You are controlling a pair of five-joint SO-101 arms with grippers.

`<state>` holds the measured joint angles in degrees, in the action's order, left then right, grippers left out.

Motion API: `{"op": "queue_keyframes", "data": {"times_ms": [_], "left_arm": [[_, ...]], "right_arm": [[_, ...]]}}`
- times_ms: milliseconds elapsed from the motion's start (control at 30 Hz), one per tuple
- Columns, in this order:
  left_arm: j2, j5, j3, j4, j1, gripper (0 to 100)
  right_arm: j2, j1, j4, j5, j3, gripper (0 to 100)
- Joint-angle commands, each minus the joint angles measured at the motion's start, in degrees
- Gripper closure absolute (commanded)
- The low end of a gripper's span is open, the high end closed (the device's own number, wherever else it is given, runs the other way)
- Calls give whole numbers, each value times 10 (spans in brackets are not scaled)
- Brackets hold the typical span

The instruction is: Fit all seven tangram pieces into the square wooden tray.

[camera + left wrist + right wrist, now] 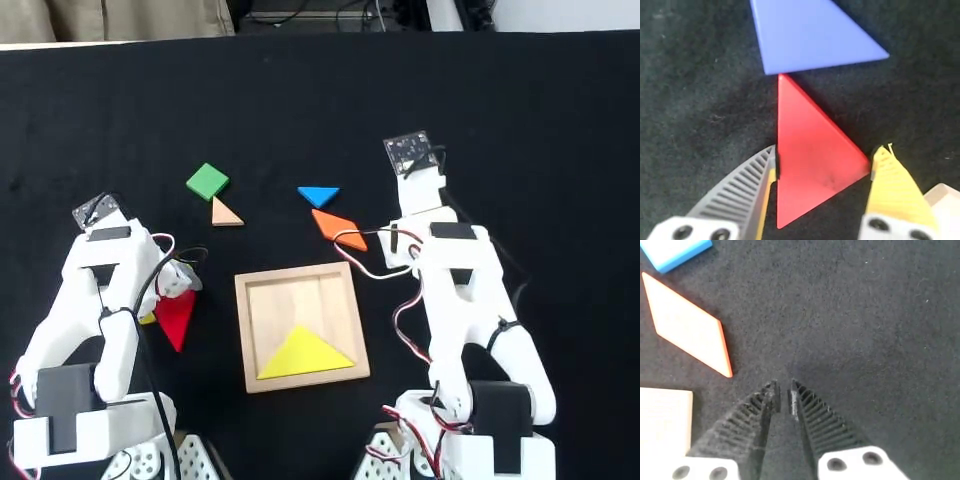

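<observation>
Red triangle (pixel 810 165) sits gripped in the left pincer (pixel 824 160) — the right pincer (pixel 783 392) rests closed, empty, near the wooden tray (pixel 665 415).

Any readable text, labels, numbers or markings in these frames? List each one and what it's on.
None readable.
The red triangle, yellow triangle, orange parallelogram and wooden tray are all plain, with no print.
The circuit board on the right arm has specks on it, too small to read.
</observation>
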<state>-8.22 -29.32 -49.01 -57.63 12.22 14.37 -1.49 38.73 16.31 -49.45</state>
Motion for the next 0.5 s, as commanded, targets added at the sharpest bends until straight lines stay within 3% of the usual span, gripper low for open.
{"op": "queue_keyframes", "data": {"times_ms": [0, 233, 467], "left_arm": [[-5, 5, 3, 11, -23, 769], [-6, 53, 4, 11, -94, 770], [-62, 97, 24, -1, -98, 770]], "right_arm": [[20, 7, -10, 6, 4, 948], [20, 7, -10, 6, 4, 948], [20, 7, -10, 6, 4, 948]]}}
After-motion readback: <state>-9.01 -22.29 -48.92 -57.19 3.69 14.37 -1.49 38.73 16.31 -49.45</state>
